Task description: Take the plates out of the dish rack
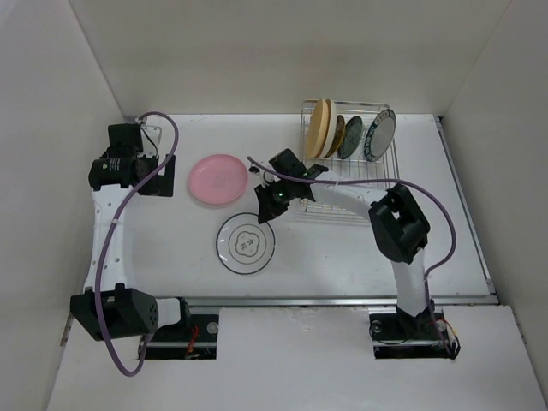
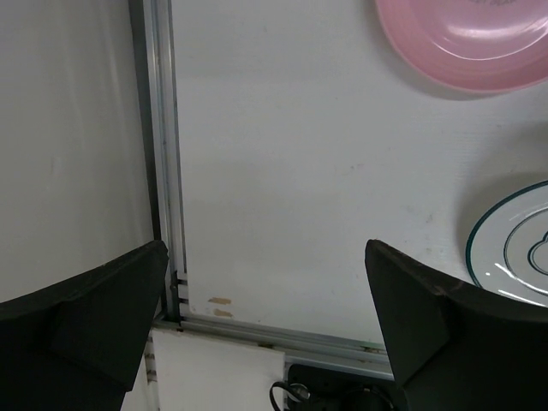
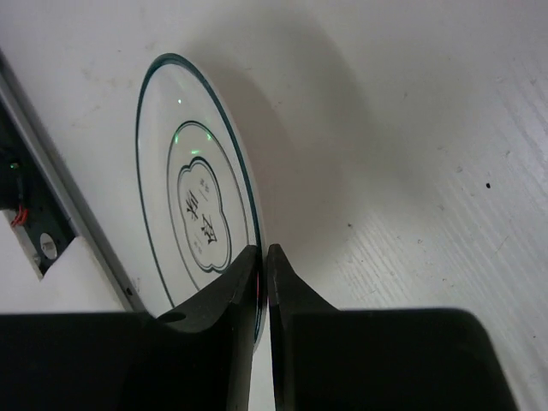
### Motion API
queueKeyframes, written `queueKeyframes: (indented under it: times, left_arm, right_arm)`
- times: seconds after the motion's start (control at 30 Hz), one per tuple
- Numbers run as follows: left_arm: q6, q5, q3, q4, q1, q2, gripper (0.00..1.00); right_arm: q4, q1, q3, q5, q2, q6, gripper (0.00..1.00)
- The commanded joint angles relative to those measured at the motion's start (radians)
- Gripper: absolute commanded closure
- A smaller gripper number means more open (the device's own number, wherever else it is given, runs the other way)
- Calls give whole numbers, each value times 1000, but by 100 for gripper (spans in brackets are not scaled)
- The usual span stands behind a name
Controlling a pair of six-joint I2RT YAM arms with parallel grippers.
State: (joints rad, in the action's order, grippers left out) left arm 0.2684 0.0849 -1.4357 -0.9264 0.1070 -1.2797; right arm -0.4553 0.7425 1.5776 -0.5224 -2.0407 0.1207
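Note:
A white plate with a thin teal rim [image 1: 246, 243] [image 3: 193, 171] is held tilted above the table. My right gripper [image 1: 264, 211] [image 3: 264, 250] is shut on its far edge, and the rim passes between the two jaws. A pink plate [image 1: 217, 180] [image 2: 467, 43] lies flat to the upper left of it. The dish rack [image 1: 377, 169] stands at the back right with several plates on edge: a tan-yellow one [image 1: 319, 128], two darker ones [image 1: 342, 137] and a white one with a patterned teal rim [image 1: 383, 134]. My left gripper [image 1: 159, 175] [image 2: 265, 248] hangs wide open over the table's left side, holding nothing.
A metal rail [image 2: 167, 171] runs along the table's left edge and another along the near edge [image 1: 342, 301]. White walls enclose the table on three sides. A purple cable [image 1: 107, 248] loops along the left arm.

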Motion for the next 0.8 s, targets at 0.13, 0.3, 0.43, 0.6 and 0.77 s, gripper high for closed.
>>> queueKeyframes:
  times: [0.13,0.3,0.43,0.6,0.77]
  left_arm:
    - [-8,3,8,-23,2,33,0]
    - [-8,-19,-11,-23,2,33,0]
    - [-8,-39,-11,-23,2,23,0]
    - [-17,-39,20,-14,2,5,0]
    - [-17,-70,31,-14,2,-27,0]
  right_arm:
    - [51,0,58,70,-29,19,74]
    - [1,0,67,220,62,19,41]
    - [-45,-32,99,385,197,45,27]
    - [-173,-123,139,706,382,126,21]
    - [-206,-325,139,956,448,145,21]
